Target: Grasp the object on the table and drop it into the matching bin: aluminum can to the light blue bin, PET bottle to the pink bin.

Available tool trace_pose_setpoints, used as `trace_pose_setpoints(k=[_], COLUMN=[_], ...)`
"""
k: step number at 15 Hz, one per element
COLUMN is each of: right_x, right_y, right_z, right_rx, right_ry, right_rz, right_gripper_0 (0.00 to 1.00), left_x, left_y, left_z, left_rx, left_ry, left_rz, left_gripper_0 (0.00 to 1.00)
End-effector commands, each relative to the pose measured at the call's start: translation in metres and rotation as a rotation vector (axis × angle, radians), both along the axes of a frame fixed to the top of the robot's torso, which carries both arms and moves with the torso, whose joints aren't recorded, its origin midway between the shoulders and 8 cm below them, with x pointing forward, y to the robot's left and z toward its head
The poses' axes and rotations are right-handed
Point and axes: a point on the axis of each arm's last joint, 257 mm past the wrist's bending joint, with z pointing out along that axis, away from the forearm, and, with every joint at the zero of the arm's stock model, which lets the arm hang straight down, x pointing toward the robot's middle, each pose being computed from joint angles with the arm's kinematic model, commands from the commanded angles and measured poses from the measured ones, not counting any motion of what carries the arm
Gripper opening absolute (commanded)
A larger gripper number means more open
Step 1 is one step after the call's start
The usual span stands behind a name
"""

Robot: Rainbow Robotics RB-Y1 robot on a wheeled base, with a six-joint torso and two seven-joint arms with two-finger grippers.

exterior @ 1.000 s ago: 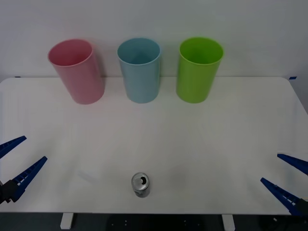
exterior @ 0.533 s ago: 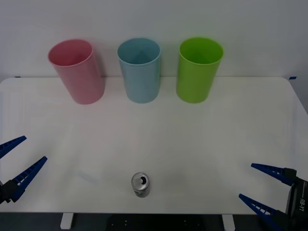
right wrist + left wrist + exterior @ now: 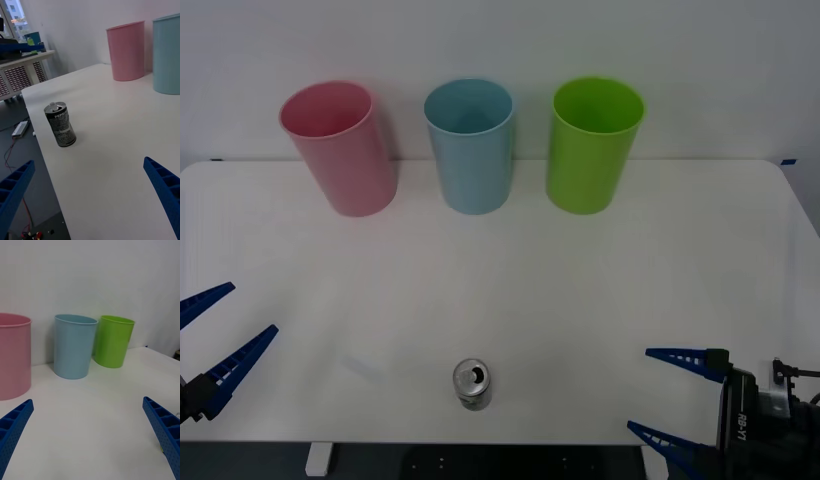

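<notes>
My left gripper [image 3: 215,340] waits spread wide at the bench's [image 3: 580,280] near-left edge. The aluminum can [image 3: 472,383] stands upright near the front edge, untouched. My right gripper [image 3: 670,395], fingers apart, sits well right of it. Grasp, carry and drop into the light blue bin [image 3: 470,145] all remain.

White tabletop [image 3: 600,290] with rounded corners. Along its far edge stand three upright bins in a row: pink bin [image 3: 340,150] at 11 o'clock, light blue bin [image 3: 470,148] at 12 o'clock, lime green bin [image 3: 592,147] at 1 o'clock. Aluminum can [image 3: 472,384], upright, at 6 o'clock near the front edge, well apart from the bins.
</notes>
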Motion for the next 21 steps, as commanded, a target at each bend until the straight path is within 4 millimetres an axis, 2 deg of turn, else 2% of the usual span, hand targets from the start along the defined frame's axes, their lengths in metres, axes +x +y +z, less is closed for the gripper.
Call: trace_pose_setpoints(k=[1, 5, 10, 12, 16, 21], right_x=[0.004, 0.012, 0.013, 0.015, 0.016, 0.025], right_y=[0.021, 0.052, 0.095, 0.108, 0.131, 0.162], right_z=[-0.008, -0.018, -0.028, -0.031, -0.042, -0.054], right_rx=[-0.003, 0.015, 0.015, -0.006, -0.039, -0.072], right_ry=[-0.029, -0.042, -0.068, -0.135, -0.157, -0.178], right_rz=[0.058, 0.106, 0.144, 0.143, 0.145, 0.110], right_gripper_0=[1.00, 1.00, 1.00, 1.00, 1.00, 1.00], left_x=[0.000, 0.000, 0.000, 0.000, 0.000, 0.000], left_y=[0.000, 0.000, 0.000, 0.000, 0.000, 0.000], left_z=[0.000, 0.000, 0.000, 0.000, 0.000, 0.000], left_rx=[0.000, 0.000, 0.000, 0.000, 0.000, 0.000], left_ry=[0.000, 0.000, 0.000, 0.000, 0.000, 0.000], left_rz=[0.000, 0.000, 0.000, 0.000, 0.000, 0.000], left_gripper_0=[1.00, 1.00, 1.00, 1.00, 1.00, 1.00])
